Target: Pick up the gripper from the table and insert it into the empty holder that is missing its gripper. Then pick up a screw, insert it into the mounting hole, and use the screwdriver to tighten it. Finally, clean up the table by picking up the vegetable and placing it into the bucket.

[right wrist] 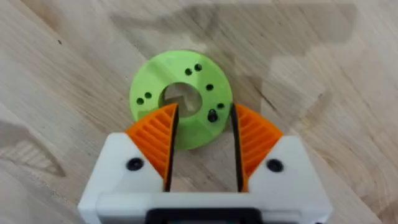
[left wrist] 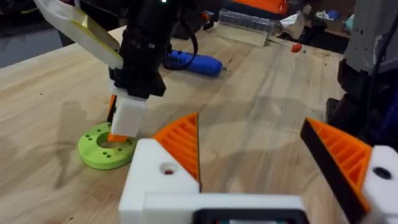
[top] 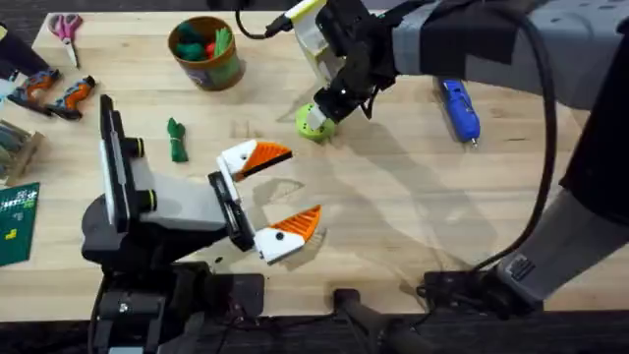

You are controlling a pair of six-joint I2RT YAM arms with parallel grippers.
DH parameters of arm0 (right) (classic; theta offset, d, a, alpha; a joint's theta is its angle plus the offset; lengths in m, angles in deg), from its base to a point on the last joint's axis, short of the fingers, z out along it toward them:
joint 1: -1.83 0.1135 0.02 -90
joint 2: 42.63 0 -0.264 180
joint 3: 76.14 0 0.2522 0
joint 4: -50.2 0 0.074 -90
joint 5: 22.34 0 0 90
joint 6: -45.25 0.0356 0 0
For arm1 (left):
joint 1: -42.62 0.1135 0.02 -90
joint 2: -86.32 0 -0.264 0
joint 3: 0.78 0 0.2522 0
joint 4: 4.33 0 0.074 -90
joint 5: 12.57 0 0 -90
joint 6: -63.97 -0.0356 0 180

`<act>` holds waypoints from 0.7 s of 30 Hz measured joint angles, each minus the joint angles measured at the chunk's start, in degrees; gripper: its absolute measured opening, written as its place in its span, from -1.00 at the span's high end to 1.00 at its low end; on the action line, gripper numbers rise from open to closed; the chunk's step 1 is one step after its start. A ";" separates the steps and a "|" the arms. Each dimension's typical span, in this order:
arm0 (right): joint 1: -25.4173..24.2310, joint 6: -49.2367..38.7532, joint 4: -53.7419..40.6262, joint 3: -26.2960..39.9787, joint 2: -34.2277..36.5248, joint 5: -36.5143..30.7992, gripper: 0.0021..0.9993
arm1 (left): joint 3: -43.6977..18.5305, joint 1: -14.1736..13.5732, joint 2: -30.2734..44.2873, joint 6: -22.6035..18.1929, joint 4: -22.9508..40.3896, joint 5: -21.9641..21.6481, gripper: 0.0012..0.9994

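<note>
Overhead: the right gripper (top: 319,113) reaches to upper centre of the frame and hangs over a bright green ring (top: 313,122). The left gripper (top: 270,192) sits lower centre, its orange-tipped fingers spread wide and empty. The vegetable (top: 176,140) lies at centre left, its long axis running up the frame, clearly nearer the left arm; the bucket (top: 205,52) stands above it at upper left. The screwdriver (top: 459,109) lies at upper right, lengthwise up the frame.

Left wrist: the right gripper (left wrist: 124,121) descends onto the green ring (left wrist: 106,146) at left, with the screwdriver (left wrist: 193,62) behind it at top centre.

Right wrist: the right gripper (right wrist: 202,140) has both orange pads (right wrist: 155,134) parted and holding nothing, straddling the ring's (right wrist: 180,93) near rim. A small dark screw (right wrist: 212,116), apparently, sits on the ring just between the jaws.
</note>
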 joint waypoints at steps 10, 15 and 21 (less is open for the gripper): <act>0.04 0.17 -1.38 1.99 0.00 0.02 0.02 | 0.00 0.00 0.00 -0.01 0.00 0.00 -0.96; 0.04 0.17 -2.73 2.24 0.00 0.02 0.02 | 0.00 0.00 0.00 0.00 0.00 0.00 -0.96; 0.04 0.17 -2.99 2.26 0.00 0.02 0.03 | 0.00 0.00 0.00 0.00 0.00 0.00 -0.96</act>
